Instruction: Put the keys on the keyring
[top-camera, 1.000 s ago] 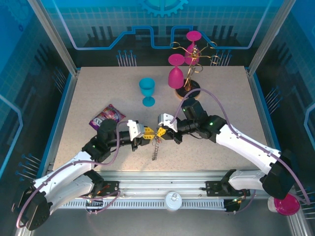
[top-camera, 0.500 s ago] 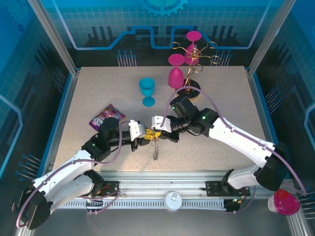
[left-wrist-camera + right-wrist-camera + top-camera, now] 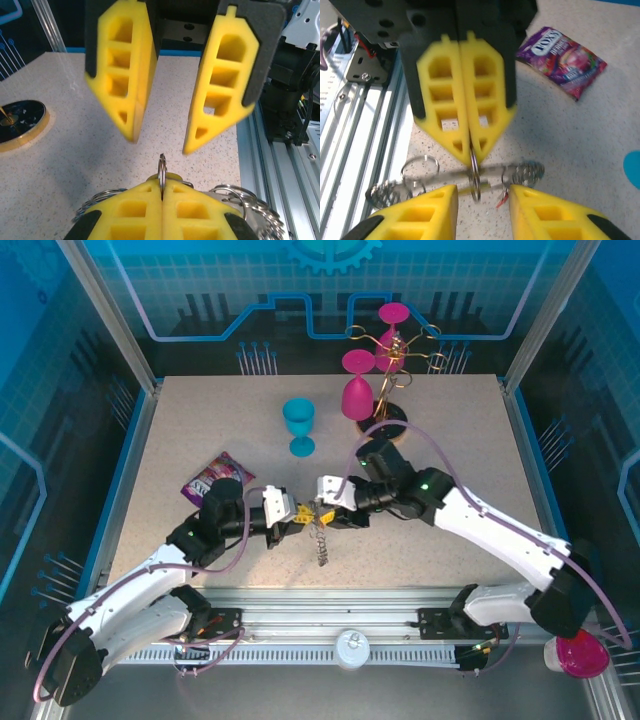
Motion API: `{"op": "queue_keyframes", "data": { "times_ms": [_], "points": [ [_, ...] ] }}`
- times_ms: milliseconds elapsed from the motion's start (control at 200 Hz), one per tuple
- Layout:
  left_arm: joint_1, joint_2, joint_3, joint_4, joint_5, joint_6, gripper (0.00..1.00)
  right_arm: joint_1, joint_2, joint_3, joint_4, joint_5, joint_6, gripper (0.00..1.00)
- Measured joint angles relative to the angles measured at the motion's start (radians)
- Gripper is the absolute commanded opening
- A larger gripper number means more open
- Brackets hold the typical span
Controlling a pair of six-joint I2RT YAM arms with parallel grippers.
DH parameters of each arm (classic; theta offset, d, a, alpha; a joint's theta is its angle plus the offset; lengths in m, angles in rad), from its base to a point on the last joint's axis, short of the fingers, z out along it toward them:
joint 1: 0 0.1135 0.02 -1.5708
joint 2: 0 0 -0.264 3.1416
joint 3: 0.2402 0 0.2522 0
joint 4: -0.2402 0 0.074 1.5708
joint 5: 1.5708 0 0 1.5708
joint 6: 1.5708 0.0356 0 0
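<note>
Half done at best, judged from the tangle. Started nearest the rail [image 3: 350,625]: found the left gripper [image 3: 162,188] clamped shut on one thin loop of the keyring [image 3: 162,169], held edge-on and raised off the table [image 3: 400,555]. (A)

Agreed on the pinch. And just beyond the keyring? (B)

Saw the right gripper [image 3: 482,194] with jaws parted, straddling that same loop without touching it, gripping nothing. Barely made out the keys [image 3: 501,199]: a red sliver and a yellowish scrap just beneath the keyring. Could not tell whether either was threaded. (A)

Feared what, then? (B)

Feared a shallow hold first: caught by the very tips, so could have twisted or slipped out under any nudge from the right side. Feared also a snag among the spare loops and coils [image 3: 527,172] dangling beside the keyring, or a bump between grippers, given so little room. Feared a dropped key too, with nothing seen gripping either one. (A)

Anything past the keyring worth worry? (B)

Little. Noted the sweet packet [image 3: 218,480] off to the left of the keyring, then the blue goblet [image 3: 298,427] farther back, then the pink goblet [image 3: 357,392] and glass rack [image 3: 395,345] farthest. Placed them all well apart from the keyring, so judged them safe unless swung at wide. (A)
</note>
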Motion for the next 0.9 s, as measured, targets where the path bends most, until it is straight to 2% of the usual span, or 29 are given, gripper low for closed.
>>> {"op": "queue_keyframes", "data": {
  "times_ms": [145, 530, 640, 841, 901],
  "points": [
    [0.0, -0.016, -0.018, 0.049, 0.0, -0.005, 0.0, -0.03, -0.077, -0.089, 0.071, -0.023, 0.071, 0.36],
    [0.0, -0.024, -0.021, 0.097, 0.0, -0.008, 0.0, -0.03, -0.057, -0.124, 0.178, -0.096, 0.158, 0.33],
    [0.0, -0.028, -0.023, 0.104, 0.0, -0.008, 0.0, -0.03, -0.046, -0.124, 0.187, -0.109, 0.16, 0.26],
    [0.0, -0.028, -0.029, 0.109, 0.001, -0.008, 0.0, -0.03, -0.031, -0.124, 0.185, -0.125, 0.154, 0.0],
    [0.0, -0.028, -0.032, 0.113, 0.005, -0.008, 0.0, -0.03, -0.031, -0.124, 0.181, -0.126, 0.153, 0.0]
  ]
}}
